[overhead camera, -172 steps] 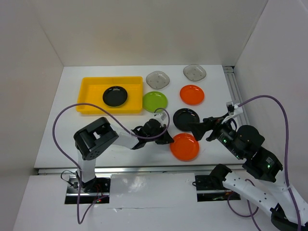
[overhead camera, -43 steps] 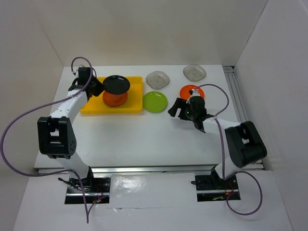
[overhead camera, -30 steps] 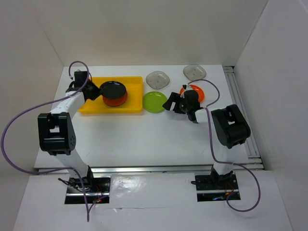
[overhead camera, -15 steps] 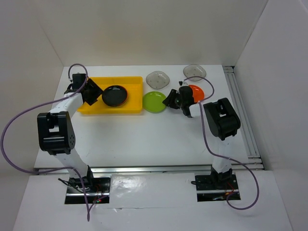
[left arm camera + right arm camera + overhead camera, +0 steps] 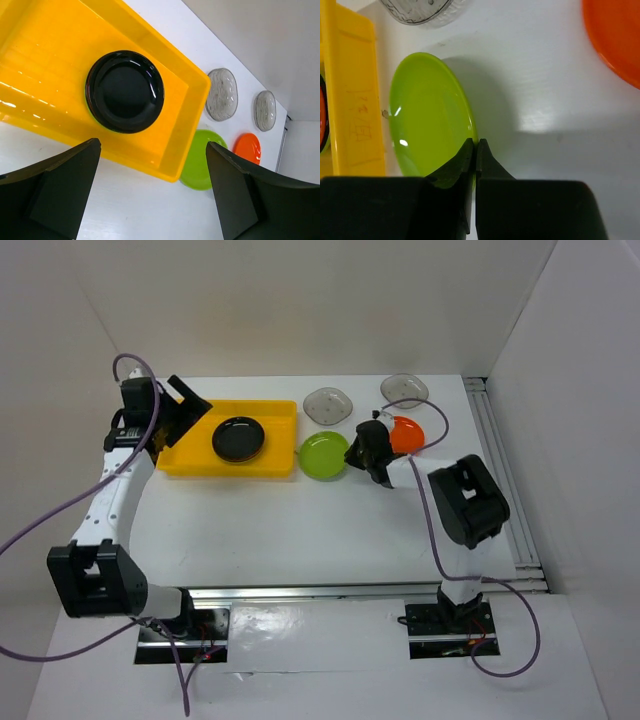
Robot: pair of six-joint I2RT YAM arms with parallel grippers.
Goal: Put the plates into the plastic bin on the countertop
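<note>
The yellow plastic bin (image 5: 278,452) lies at the back left of the white countertop (image 5: 270,520). A black plate (image 5: 238,439) rests inside it. My left gripper (image 5: 188,420) hovers open over the bin's left end, nothing between its fingers, and in the left wrist view the black plate (image 5: 125,91) lies clear of them. My right gripper (image 5: 358,454) is shut on the right rim of the lime green plate (image 5: 427,115), just right of the bin (image 5: 352,100). An orange plate (image 5: 406,433) and two grey plates (image 5: 329,405) (image 5: 404,390) lie on the counter.
White walls enclose the counter on three sides. A metal rail (image 5: 495,430) runs along its right edge and another along the front. The right arm's elbow stands at the right (image 5: 465,502).
My left gripper opened, let the black plate down into the bin and drew back to the left. My right gripper moved left to the green plate and shut on its rim.
</note>
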